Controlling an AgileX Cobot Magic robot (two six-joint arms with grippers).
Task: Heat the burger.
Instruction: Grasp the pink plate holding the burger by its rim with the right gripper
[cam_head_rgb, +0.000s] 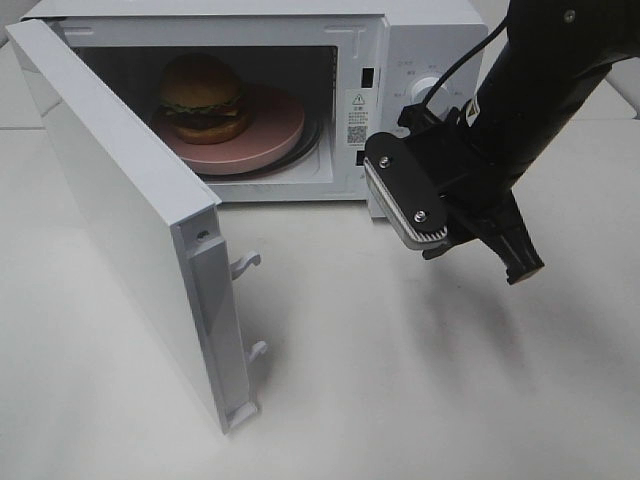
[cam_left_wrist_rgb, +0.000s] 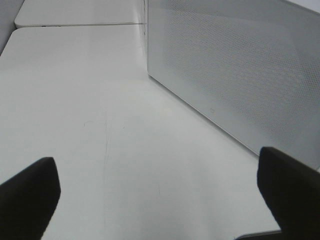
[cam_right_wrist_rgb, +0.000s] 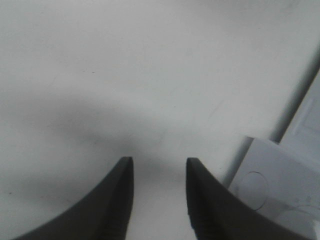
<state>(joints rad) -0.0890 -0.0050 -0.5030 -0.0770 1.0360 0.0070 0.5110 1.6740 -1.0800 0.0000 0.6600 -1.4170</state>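
Microwave door (cam_head_rgb: 120, 220) swung wide open at left; the burger (cam_head_rgb: 203, 97) sits on a pink plate (cam_head_rgb: 262, 140) inside the cavity. Left gripper (cam_left_wrist_rgb: 160, 190) over bare table beside the door, jaws wide apart, empty. Right gripper (cam_right_wrist_rgb: 159, 172) before the control panel (cam_head_rgb: 428, 70), jaws partly apart, apparently holding nothing.

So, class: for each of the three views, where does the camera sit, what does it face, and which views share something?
Exterior high: mounted above, facing the open microwave with the burger inside; right gripper shows.
Left wrist: faces the table and door; left gripper shows, open.
Right wrist: faces the table; right gripper shows.
Exterior and left wrist share the door.
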